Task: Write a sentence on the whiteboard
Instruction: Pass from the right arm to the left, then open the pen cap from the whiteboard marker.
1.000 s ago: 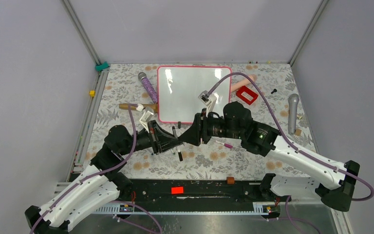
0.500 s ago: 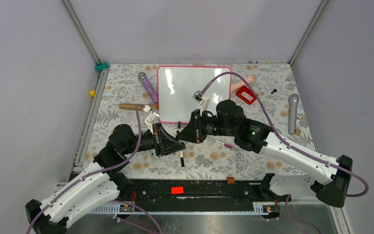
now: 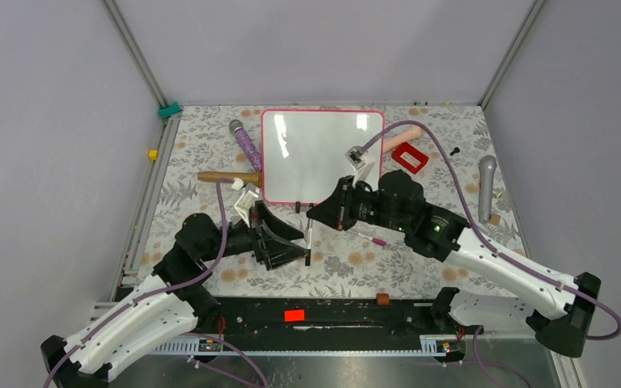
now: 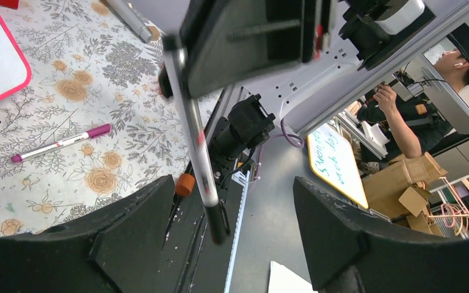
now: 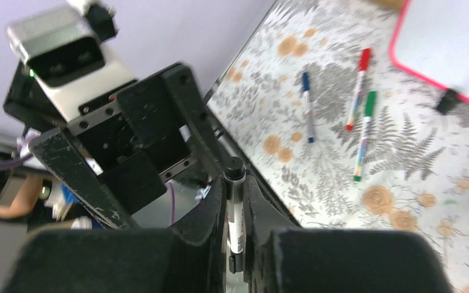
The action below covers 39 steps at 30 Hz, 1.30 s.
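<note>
Whiteboard lying flat at the far middle of the floral surface, long side running left to right, right pincer pinching a marker just near of it, left pincer spread either side of the marker, plain grey walls.

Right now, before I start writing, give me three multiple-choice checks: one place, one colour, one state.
1. The marker is: A on the cloth; B in the right gripper; C on the rail.
2. The frame of the board is: A blue; B green; C pink.
3. The left gripper is: A open; B shut on something; C shut on nothing.
Answers: B, the right wrist view shows fingers pinching it; C, a pink rim shows in the top view; A, its fingers stand wide apart.
</note>
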Tool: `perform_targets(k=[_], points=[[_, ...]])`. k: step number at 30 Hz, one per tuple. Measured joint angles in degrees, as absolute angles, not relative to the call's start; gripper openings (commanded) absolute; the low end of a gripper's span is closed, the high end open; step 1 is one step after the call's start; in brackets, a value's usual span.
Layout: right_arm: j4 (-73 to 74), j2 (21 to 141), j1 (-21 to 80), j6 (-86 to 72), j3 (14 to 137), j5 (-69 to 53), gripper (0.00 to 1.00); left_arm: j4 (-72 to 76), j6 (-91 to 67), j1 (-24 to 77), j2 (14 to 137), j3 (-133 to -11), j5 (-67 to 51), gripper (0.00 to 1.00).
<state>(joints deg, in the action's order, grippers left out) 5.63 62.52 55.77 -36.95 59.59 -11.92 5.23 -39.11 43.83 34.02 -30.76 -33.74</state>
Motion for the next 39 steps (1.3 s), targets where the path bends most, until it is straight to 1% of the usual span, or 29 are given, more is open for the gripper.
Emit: perform_targets(k=[2,5,10,13,16,18,20,21,23,24,25,26,27,28,29,31,33,37,39], points=[[5.1,59.5,54.7,-38.2,57.5,-8.6,0.0,6.3,-39.4,43.8,32.6,-29.2,-33.1,0.66],[2.5,54.9,53.6,-40.1,54.3,-3.9,0.0,7.4,-39.8,43.8,32.0,-28.3,-32.9,0.63],[-1.5,52.4,53.5,-42.4,52.9,-1.0,0.0,7.7,-40.4,43.8,33.6,-28.3,-33.0,0.64],[-3.5,52.4,53.5,-43.7,52.2,-1.0,0.0,8.1,-40.7,43.8,34.4,-28.3,-33.0,0.61],[-4.7,52.4,53.5,-44.9,51.1,-1.1,0.0,9.2,-41.2,43.8,35.5,-28.3,-33.1,0.49],[-5.1,52.6,53.5,-45.4,50.7,-1.1,0.0,10.2,-41.6,43.8,36.2,-28.3,-33.3,0.33],[-5.5,52.7,53.5,-45.8,50.5,-1.3,0.0,10.9,-42.0,43.8,37.2,-28.3,-33.4,0.02],[-5.7,52.7,53.5,-46.0,50.4,-1.5,0.0,11.2,-42.3,43.8,37.5,-28.3,-33.5,0.0],[-6.0,52.7,53.5,-46.0,50.3,-1.8,0.0,11.7,-42.7,43.9,37.8,-28.3,-33.9,0.0],[-6.0,52.6,53.5,-45.9,50.3,-2.0,0.15,11.6,-42.5,43.9,37.9,-28.4,-34.0,0.0],[-5.9,52.6,53.5,-45.8,50.3,-2.2,0.43,11.1,-42.2,43.9,37.9,-28.6,-34.0,0.0],[-5.5,52.6,53.5,-45.5,50.3,-2.5,0.76,9.5,-41.6,43.9,37.9,-29.2,-34.1,0.0],[-5.0,52.6,53.4,-45.1,50.4,-2.8,0.95,7.8,-40.6,43.9,37.9,-29.9,-34.1,0.0],[-3.2,52.5,53.4,-44.4,50.8,-3.4,0.99,5.3,-39.2,43.9,37.9,-30.9,-34.0,0.0],[-0.8,52.6,53.4,-43.8,51.5,-4.1,0.99,3.4,-37.8,43.9,37.9,-31.9,-34.0,0.0],[8.3,53.5,53.4,-40.3,55.6,-5.8,0.99,-0.4,-34.6,43.9,37.8,-34.1,-34.3,0.0],[20.6,56.7,53.3,-35.2,64.4,-9.2,0.99,-1.7,-32.8,43.9,37.8,-35.2,-35.7,0.0],[31.9,58.5,53.3,-28.6,72.2,-14.2,0.99,-1.9,-31.4,44.4,38.1,-35.2,-39.6,0.0],[36.5,58.7,53.2,-26.0,74.3,-17.8,0.97,-2.6,-30.1,45.5,38.3,-35.3,-41.0,0.0]])
